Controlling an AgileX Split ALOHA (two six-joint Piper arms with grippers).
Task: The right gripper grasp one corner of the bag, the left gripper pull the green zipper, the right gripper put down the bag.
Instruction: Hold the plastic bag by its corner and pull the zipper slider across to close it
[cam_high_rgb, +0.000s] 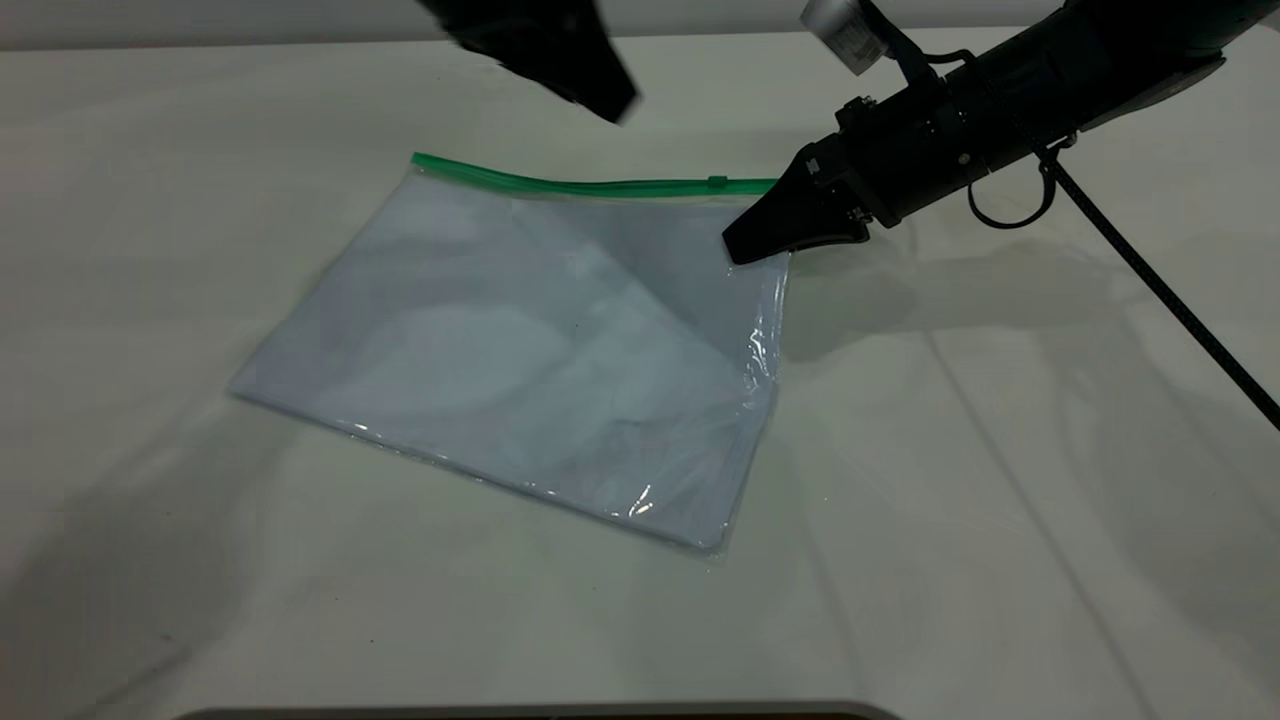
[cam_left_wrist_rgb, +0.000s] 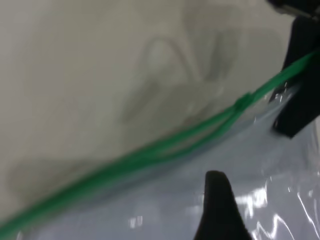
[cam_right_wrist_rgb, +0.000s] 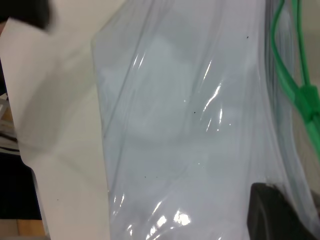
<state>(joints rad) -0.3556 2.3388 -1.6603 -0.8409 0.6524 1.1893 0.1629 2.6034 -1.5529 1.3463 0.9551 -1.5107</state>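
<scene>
The bag (cam_high_rgb: 520, 350) is a clear pouch with white paper inside, lying on the table. The green zipper (cam_high_rgb: 590, 185) runs along its far edge, and its small slider tab (cam_high_rgb: 717, 182) sits near the right end. My right gripper (cam_high_rgb: 745, 245) is shut on the bag's far right corner, just below the strip, and that corner is held slightly raised. My left gripper (cam_high_rgb: 600, 95) hovers above and behind the zipper's middle, touching nothing. The left wrist view shows the strip with the tab (cam_left_wrist_rgb: 243, 102) and the right gripper (cam_left_wrist_rgb: 300, 100) beyond it. The right wrist view shows the tab (cam_right_wrist_rgb: 307, 100) too.
A white cloth covers the table (cam_high_rgb: 1000, 500). The right arm's black cable (cam_high_rgb: 1170, 300) slopes down over the right side of the table. A dark edge (cam_high_rgb: 520, 712) lies along the near side.
</scene>
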